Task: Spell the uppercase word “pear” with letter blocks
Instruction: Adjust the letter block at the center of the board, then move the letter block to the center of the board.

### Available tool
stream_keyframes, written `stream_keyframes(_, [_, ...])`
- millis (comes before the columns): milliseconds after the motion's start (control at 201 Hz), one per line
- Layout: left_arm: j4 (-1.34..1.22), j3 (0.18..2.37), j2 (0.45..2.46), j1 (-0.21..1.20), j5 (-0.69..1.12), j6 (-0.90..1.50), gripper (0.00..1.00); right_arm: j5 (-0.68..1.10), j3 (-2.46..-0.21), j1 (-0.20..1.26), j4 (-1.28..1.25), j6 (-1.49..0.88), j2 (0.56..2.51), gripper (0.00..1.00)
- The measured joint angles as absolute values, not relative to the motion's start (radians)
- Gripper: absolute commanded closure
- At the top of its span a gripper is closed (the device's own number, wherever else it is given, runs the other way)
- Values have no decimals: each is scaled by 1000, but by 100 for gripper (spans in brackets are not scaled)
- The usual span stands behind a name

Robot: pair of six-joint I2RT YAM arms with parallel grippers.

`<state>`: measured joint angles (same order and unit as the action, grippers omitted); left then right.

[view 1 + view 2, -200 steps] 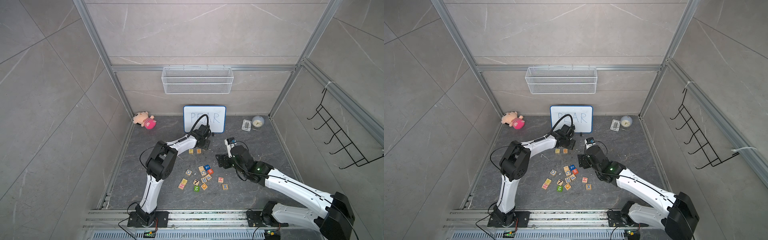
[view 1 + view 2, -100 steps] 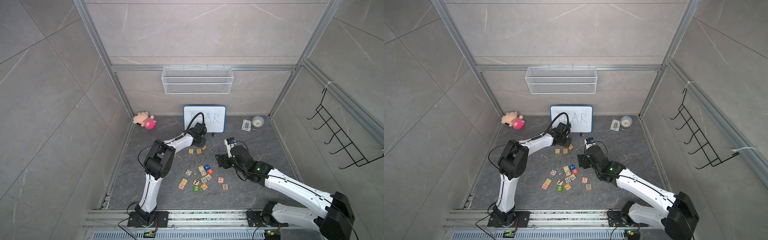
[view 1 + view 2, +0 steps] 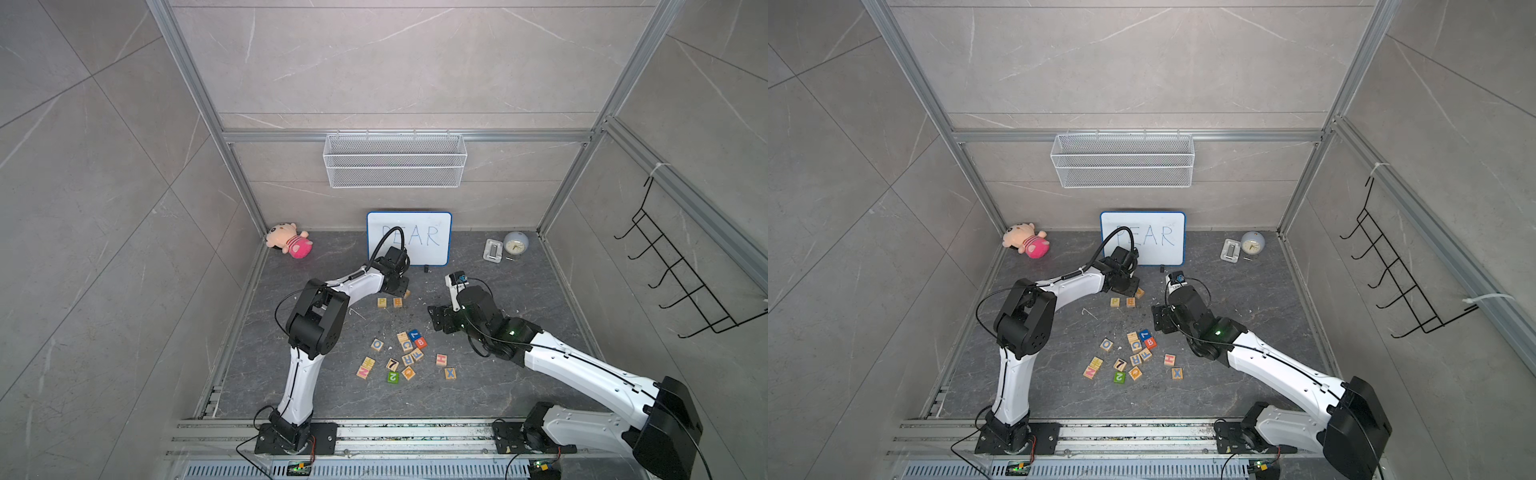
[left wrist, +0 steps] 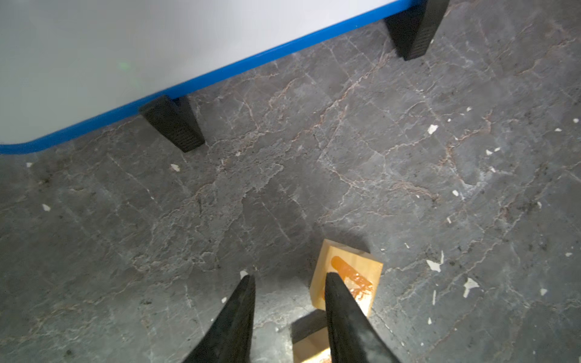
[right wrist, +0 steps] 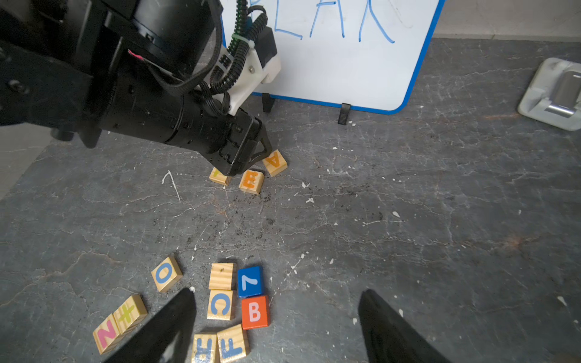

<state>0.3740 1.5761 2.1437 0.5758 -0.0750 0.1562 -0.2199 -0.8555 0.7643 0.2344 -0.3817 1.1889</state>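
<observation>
Nudging the skewed A block (image 4: 356, 267) into line beside the E block (image 5: 251, 181) seems the aim; left gripper (image 4: 289, 276) narrow, empty, one finger (image 4: 342, 314) beside it; right gripper (image 5: 276, 293) wide, well above the table.

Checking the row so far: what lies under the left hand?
Under the left hand, bare floor and parts of two blocks show between its fingers. One finger covers part of the orange A block, and in the right wrist view the hand hides most of the P block.
</observation>
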Motion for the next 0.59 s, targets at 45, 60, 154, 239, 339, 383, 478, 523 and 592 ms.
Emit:
stream_keyframes(45, [377,1575,2144,563,-75,159,74,-220,-859,764,234,-382,1190,16])
stream_keyframes(60, [378,1575,2144,560,-75,159,75,-219,-860,764,235,-382,1190,16])
stream_keyframes(154, [381,1574,2144,543,-77,160,80,-216,-862,764,235,-382,1190,16])
stream_keyframes(239, [381,1573,2145,536,-76,164,84,-212,-862,764,235,-382,1189,16])
stream_keyframes(339, [387,1581,2155,539,-74,164,89,-212,-862,764,235,-382,1183,16])
stream_keyframes(383, [397,1597,2168,540,-70,164,90,-212,-862,764,235,-382,1178,16])
stream_keyframes(478, [402,1640,2210,542,-63,164,91,-212,-862,764,235,-382,1164,16])
stream_keyframes(523, [402,1649,2222,544,-54,165,92,-212,-862,764,235,-382,1159,16])
stream_keyframes(592, [405,1651,2225,546,-46,165,92,-213,-862,764,235,-382,1153,16])
